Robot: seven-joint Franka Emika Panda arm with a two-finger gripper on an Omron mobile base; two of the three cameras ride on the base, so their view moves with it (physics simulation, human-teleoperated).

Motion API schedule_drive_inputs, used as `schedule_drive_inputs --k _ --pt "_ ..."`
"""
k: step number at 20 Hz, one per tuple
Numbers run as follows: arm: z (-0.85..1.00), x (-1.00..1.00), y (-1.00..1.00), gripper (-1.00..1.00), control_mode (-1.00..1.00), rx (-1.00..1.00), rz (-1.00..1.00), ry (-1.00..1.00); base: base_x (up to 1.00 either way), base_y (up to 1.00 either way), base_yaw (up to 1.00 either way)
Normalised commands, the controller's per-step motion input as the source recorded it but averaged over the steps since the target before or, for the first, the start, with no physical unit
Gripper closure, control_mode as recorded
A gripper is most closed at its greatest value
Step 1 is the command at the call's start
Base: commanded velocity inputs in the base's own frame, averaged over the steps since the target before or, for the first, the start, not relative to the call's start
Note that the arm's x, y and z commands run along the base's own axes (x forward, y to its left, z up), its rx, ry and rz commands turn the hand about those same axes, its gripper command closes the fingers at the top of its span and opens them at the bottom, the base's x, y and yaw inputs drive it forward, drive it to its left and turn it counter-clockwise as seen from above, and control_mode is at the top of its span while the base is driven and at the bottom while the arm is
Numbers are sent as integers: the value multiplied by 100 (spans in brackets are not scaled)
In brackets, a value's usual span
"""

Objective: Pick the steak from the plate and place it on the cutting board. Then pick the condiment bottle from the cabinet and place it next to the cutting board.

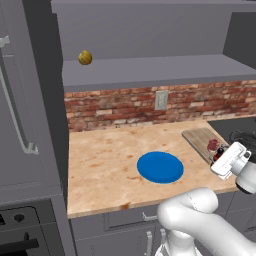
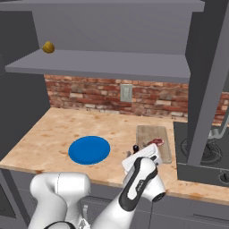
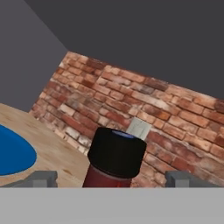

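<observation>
On the left of the shelf in the cabinet (image 1: 150, 70) sits a yellowish round fruit (image 1: 85, 57). Below it the blue plate (image 1: 160, 167) lies bare on the counter (image 1: 100, 165). Right of the plate is the cutting board (image 2: 154, 134), with the steak (image 2: 157, 142) resting near its middle. The condiment bottle (image 3: 114, 159) stands just beside the board's near left edge, apparently set down on the counter, though the hand hides its base. The gripper (image 3: 109, 178) is spread wide, its fingertips (image 3: 43, 178) well clear of the bottle's cap on either side, so nothing is held.

Both placements look done; the step in hand is the release. The next move calls for a straight lift away without nudging the bottle.

The counter is mottled light wood, backed by red brick with a wall outlet (image 1: 161, 100); a dark stovetop (image 2: 205, 156) lies furthest right.
</observation>
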Motion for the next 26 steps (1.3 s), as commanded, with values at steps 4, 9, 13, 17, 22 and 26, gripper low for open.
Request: schedule_drive_inputs --k 4,9,13,17,22,26 --pt "0 0 -17 -100 -100 0 0 0 0 0 0" --pt "0 0 -11 -100 -100 0 0 0 0 0 0" --pt "0 0 -3 -100 -100 0 0 0 0 0 0" --pt "0 0 0 -100 -100 0 0 0 0 0 0" --pt "0 0 0 -100 -100 0 0 0 0 0 0" --pt "0 0 1 -100 -100 0 0 1 0 0 0"
